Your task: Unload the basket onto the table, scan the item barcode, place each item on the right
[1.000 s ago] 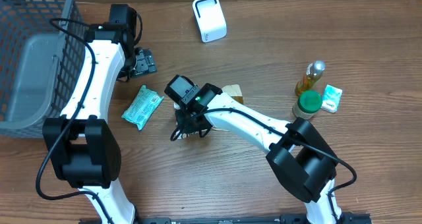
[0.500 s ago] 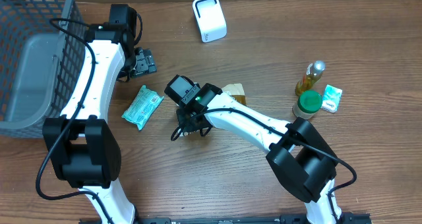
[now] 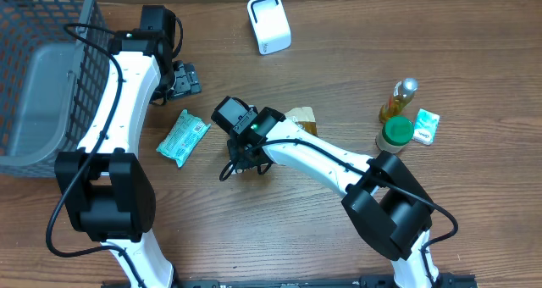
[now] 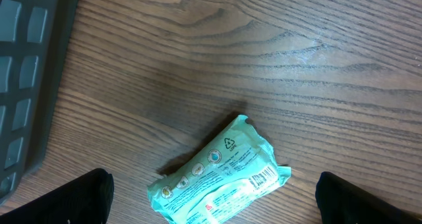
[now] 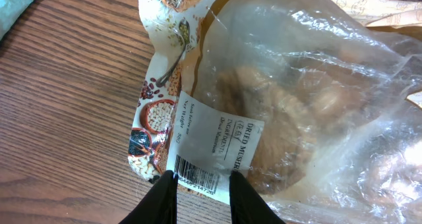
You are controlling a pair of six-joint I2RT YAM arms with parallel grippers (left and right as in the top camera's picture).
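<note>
Right gripper point(image 5: 201, 179): jaws narrow, pinched on the near edge of the clear mushroom bag point(image 5: 277, 99), right at its barcode label point(image 5: 212, 148). The bag spreads away from the fingers and appears to rest on the table point(image 5: 66, 118), mid-field. The white scanner point(image 3: 269, 23) stands well apart at the far edge.

Left gripper point(image 4: 211, 201): jaws wide, empty, over a green packet point(image 4: 221, 168).

Step judged: lift and present. The fingers crowd the barcode, so keep the label flat, taut and facing the scanner. The film may sag or glare.
</note>
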